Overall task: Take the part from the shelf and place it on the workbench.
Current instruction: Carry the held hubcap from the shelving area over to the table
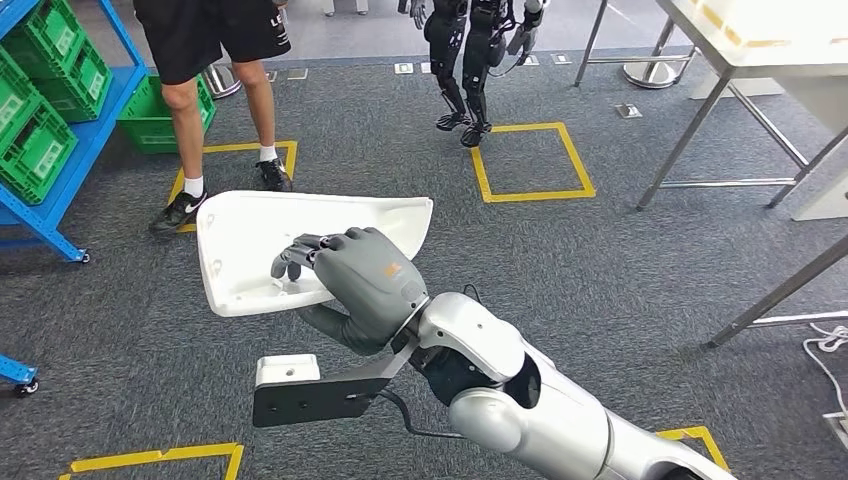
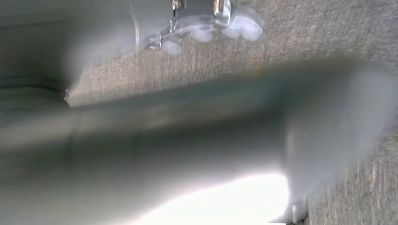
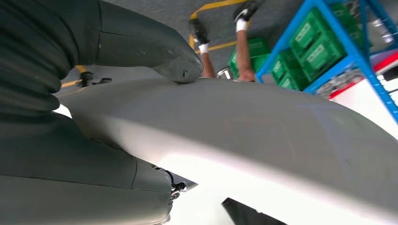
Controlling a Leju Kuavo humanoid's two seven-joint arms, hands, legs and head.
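- Currently right hand (image 1: 350, 285) holds the white part (image 1: 260, 240) out over the grey carpet (image 1: 600, 280), near centre of the head view; dark fingers (image 1: 295, 255) curl over the part's near edge into its hollow side, thumb underneath
- Part is a broad, shallow moulded panel, wider at the left, tapering to a point at the right; it is off the floor and touches nothing but the hand
- Right wrist view: the part (image 3: 263, 136) runs right across as a pale grey-white surface, with the thick grey thumb (image 3: 155, 51) pressed on it
- Left wrist view is badly blurred: a grey shape over carpet; left hand's state cannot be told
- Blue shelf (image 1: 75, 150) stands at far left, holding green crates (image 1: 35, 150) on its tiers; what is inside them cannot be seen from here
- One more green crate (image 1: 150, 120) sits on the floor just right of the shelf, behind the person's legs; contents not visible
- Right wrist view also shows the blue shelf (image 3: 324, 47) with green crates (image 3: 319, 47) stacked in it
- Person (image 1: 215, 100) in black shorts, white socks and dark shoes stands far left, feet on a yellow floor square (image 1: 240, 150)
- Second dark humanoid robot (image 1: 470, 60) stands far centre, at the corner of another yellow square (image 1: 530, 160)
- Workbench (image 1: 740, 45) with metal legs is at far right, well apart from the part
- Black bracket with a white block (image 1: 290, 385) sticks out to the left below the right wrist
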